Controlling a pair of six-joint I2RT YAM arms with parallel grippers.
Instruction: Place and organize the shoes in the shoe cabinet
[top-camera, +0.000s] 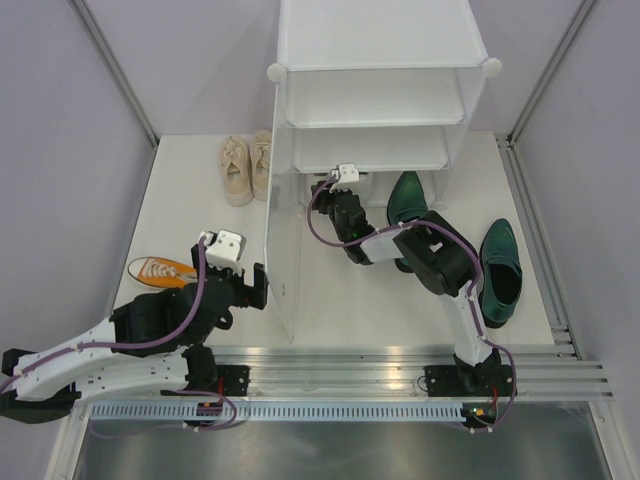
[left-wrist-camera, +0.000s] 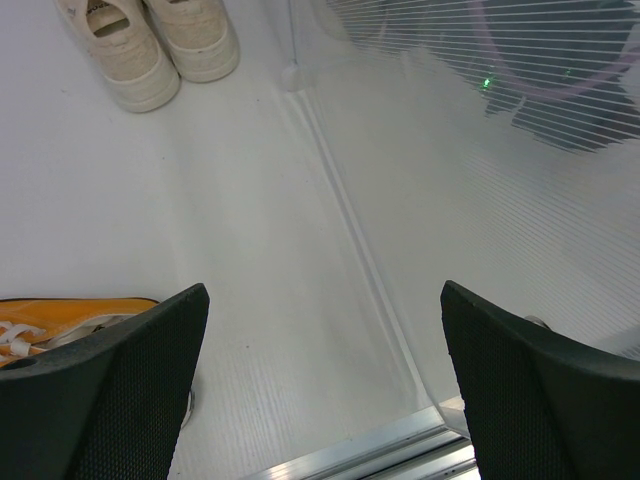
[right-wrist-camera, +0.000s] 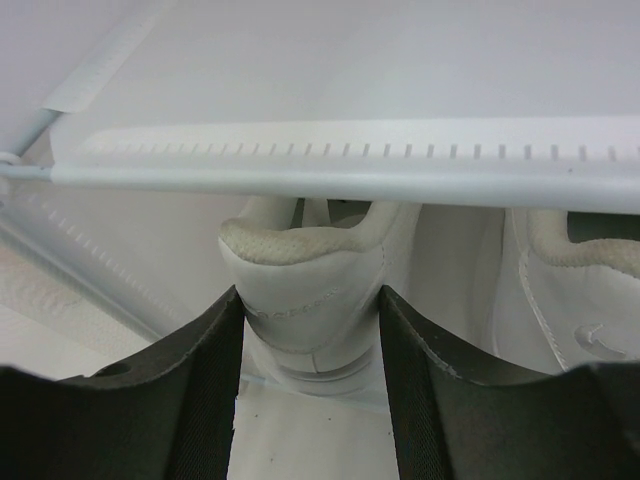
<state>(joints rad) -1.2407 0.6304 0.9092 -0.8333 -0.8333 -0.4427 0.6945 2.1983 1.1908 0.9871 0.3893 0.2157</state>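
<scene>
Basically about a quarter done. White sneaker parked heel-out in the middle of the right wrist view, tucked under a shelf edge of the shoe cabinet. Second white sneaker just beside it at the right edge of that view. Heel pinched from both sides by the right gripper, pads touching the upper, so probably mid-placement or a last straightening nudge. Counting that pair as in, pending release.

Not yet shelved, going by the top view:
- cream sneakers side by side at upper left, right up against the cabinet's left panel
- orange sneaker at middle left
- dark green shoe in the centre, near the cabinet's open front
- second green shoe well apart from it, over at the right

Left gripper spread wide over the table, holding nothing, with the orange sneaker poking in at lower left of its own view.

Hard-to-see stuff: only one orange sneaker anywhere, and even that half covered by the left arm from above, so no clue about its mate. Right gripper's fingers lost under the shelves in the top view. Toes of the white pair cut off behind the shelf edge. Insides of the upper tiers mostly out of sight, contents unknowable.
</scene>
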